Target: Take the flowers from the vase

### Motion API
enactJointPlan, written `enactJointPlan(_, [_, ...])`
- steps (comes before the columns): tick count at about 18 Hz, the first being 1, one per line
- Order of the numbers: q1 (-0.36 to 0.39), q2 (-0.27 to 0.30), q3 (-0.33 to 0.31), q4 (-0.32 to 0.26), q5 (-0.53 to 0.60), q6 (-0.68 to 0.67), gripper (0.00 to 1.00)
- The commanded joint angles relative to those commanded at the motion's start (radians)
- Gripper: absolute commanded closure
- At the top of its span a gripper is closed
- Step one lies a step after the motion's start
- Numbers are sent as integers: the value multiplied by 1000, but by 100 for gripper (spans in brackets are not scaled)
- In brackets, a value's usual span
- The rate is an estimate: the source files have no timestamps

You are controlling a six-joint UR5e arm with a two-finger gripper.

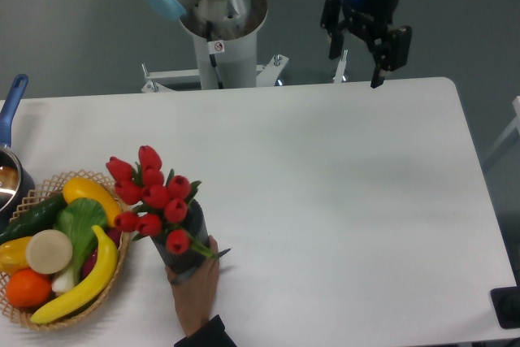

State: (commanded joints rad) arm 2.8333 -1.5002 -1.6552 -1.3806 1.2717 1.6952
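A bunch of red flowers is seen standing in a dark vase near the front-left part of a white desk, the buds leaning toward the left edge and spilling over the vase's mouth. The vase is gripped from the front by a hand reaching in over the desk's front edge, a dark sleeve showing at the wrist. Just beside the vase, at the front-left corner, a wicker basket is filled with produce, including a banana, an orange and a yellow pepper. A pot with a blue handle is cut off by the left edge. The gripper is held in the air beyond the desk's back edge, toward the back-right corner and well apart from the flowers; its dark fingers are spread, with nothing between them. The arm's base column is mounted behind the back edge.
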Motion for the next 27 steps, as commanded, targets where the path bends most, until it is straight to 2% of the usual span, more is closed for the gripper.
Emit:
enactJointPlan(4, [-2,0,-27,23,-60,-45,0])
enactJointPlan(7, [-2,8,-77,98,-121,-129,0])
enactJointPlan(10, [-9,-1,-94,175,-166,-230,0])
enactJointPlan(12, [-37,-9,-98,192,-170,-253,0])
enactJointPlan(14, [-81,-38,-100,196,-196,-342,0])
enactJointPlan(16, [-90,-52,-109,238,-239,-396,0])
enactJointPlan(17, [-101,-58,-130,265,-291,-419,0])
enactJointPlan(18, [-115,-60,-149,267,-322,-431,0])
enactJointPlan(21, [-146,-60,-202,299,-344,-434,0])
enactJointPlan(23, [-167,-75,-216,340,-382,-434,0])
enactJointPlan(25, [-187,-103,-251,447,-429,-434,0])
enactJointPlan(27, [-202,-110,-271,491,-437,-428,0])
